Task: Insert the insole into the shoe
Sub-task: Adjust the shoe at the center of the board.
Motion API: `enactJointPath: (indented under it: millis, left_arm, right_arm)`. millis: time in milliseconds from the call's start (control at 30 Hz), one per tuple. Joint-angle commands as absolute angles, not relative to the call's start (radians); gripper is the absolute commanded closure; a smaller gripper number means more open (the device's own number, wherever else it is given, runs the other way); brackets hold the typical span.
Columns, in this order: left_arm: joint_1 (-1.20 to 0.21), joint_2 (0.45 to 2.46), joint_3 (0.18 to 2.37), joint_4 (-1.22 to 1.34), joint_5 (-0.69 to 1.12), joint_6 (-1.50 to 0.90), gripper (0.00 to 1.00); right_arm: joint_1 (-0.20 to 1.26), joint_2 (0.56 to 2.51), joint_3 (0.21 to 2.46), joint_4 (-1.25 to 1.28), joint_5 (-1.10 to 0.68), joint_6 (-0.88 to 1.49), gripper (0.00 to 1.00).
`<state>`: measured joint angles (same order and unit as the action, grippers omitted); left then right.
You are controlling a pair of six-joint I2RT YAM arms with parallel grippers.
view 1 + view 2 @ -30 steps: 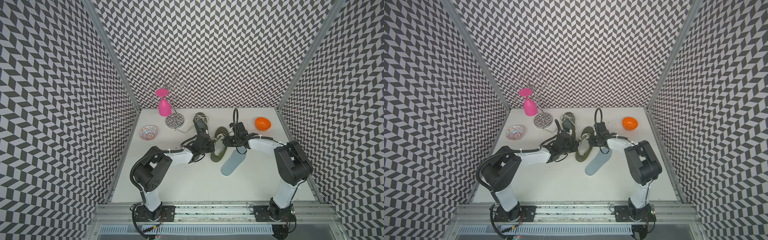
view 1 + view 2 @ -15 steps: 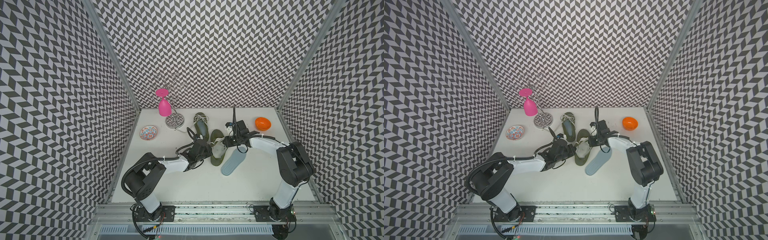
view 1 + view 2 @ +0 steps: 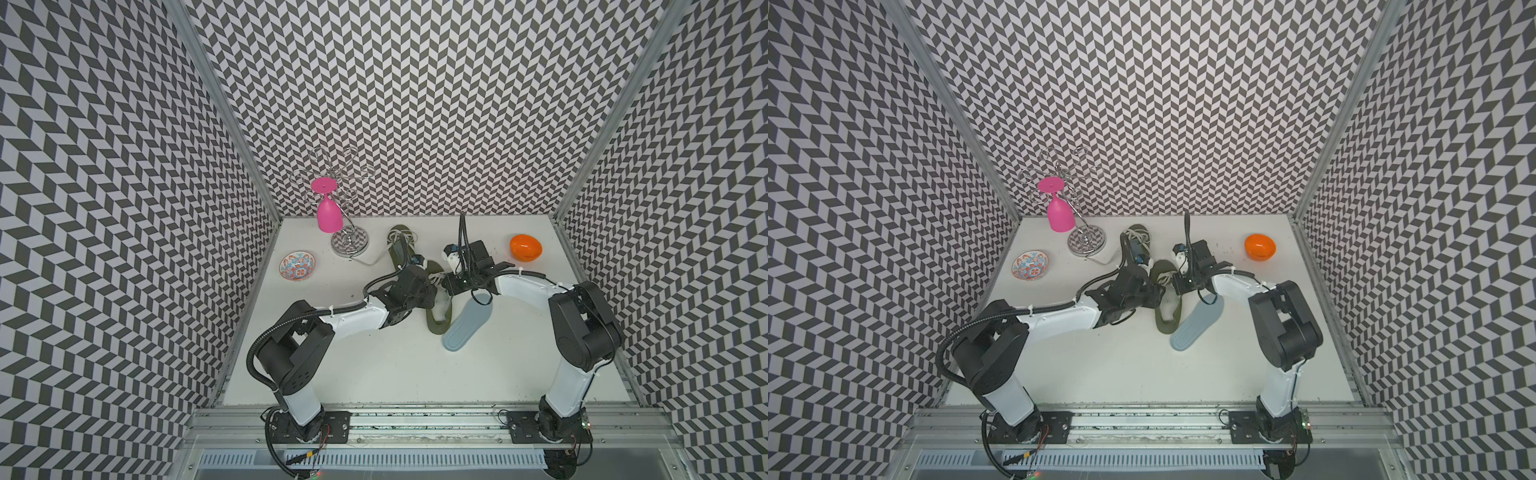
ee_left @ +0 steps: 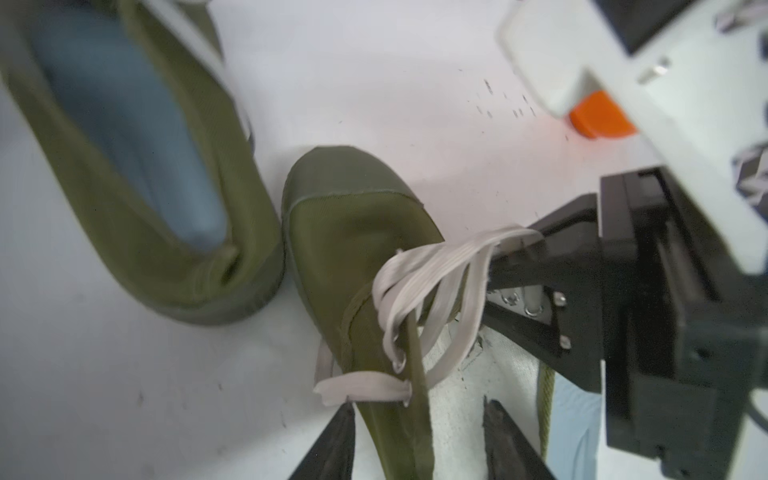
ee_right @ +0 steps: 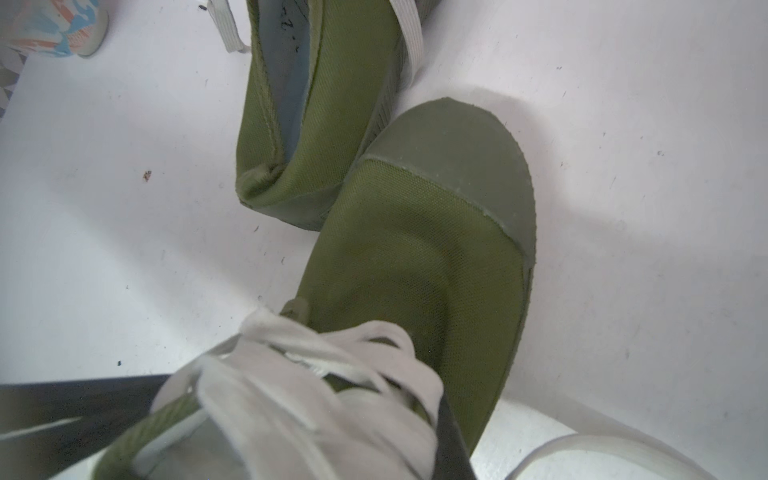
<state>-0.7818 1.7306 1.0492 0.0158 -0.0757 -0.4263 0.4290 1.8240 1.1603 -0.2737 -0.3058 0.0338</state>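
Shoe-opening step: right claw [image 4: 505,259] clenched on laces [image 4: 436,266] of olive shoe [image 3: 438,316]; left claw [image 4: 417,415] released, astride its collar. Blue-grey insole [image 3: 467,322] on surface [image 3: 374,365], right of shoe, touching heel. Next, likely: fetch insole, feed toe-first.

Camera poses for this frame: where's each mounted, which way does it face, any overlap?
Both top views: high at the front, looking down at the table; left arm, right arm, shoe, insole.
Left wrist: on the left arm, facing the shoe's toe and far shoe; open left gripper and right gripper show.
Right wrist: on the right arm, facing the toe; both fingers show.
Shared: both wrist views see both shoes.
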Motion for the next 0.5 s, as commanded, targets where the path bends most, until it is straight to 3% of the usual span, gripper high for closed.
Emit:
enactJointPath:
  millis: [0, 200, 467]
  left_arm:
    - [-0.778, 1.777, 1.13, -0.068, -0.053, -0.137, 0.47]
    - [-0.782, 1.858, 1.246, -0.158, -0.072, 0.058, 0.45]
    - [-0.77, 1.873, 1.239, -0.169, -0.069, 0.25, 0.45]
  right_arm:
    - [0.436, 1.832, 1.17, -0.195, -0.338, 0.003, 0.91]
    - [0.434, 1.835, 1.196, -0.212, -0.35, -0.006, 0.91]
    - [0.432, 1.857, 1.242, -0.257, -0.379, -0.024, 0.9]
